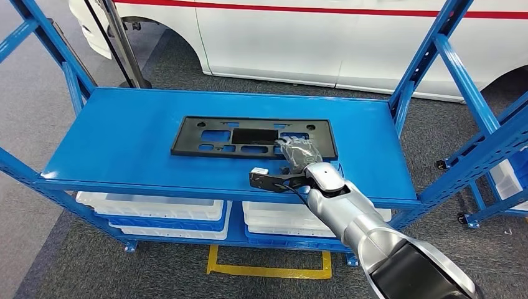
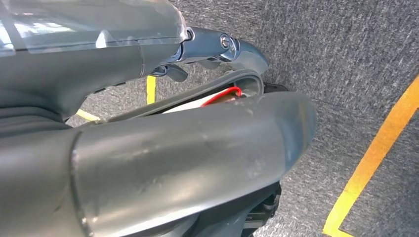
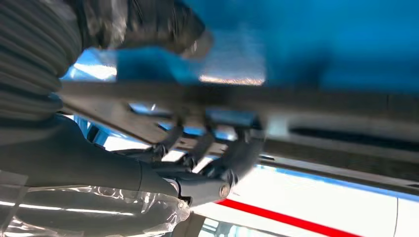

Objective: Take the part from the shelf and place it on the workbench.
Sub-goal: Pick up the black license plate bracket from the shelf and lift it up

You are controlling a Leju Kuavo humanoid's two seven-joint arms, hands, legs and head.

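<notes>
The part point(image 1: 187, 138) is a flat black rectangular frame with cut-outs, tilted over the middle of the blue shelf point(image 1: 118, 137) with its near edge lifted. My right hand point(image 1: 297, 154) is at the part's near right corner, with the silver arm reaching in from the lower right. In the blurred right wrist view, the dark fingers point(image 3: 222, 158) curl over the top face of the part point(image 3: 321, 98). The thumb point(image 3: 168, 24) sits on the shelf side, so the edge is clasped between them. My left hand point(image 2: 69, 79) hangs over the grey floor, and its fingers are hidden.
White bins point(image 1: 155, 208) fill the level under the shelf. Blue uprights point(image 1: 423, 62) stand at the shelf's corners and another blue rack point(image 1: 492, 143) is to the right. A white car point(image 1: 311, 37) is parked behind. Yellow tape point(image 1: 268, 271) marks the floor.
</notes>
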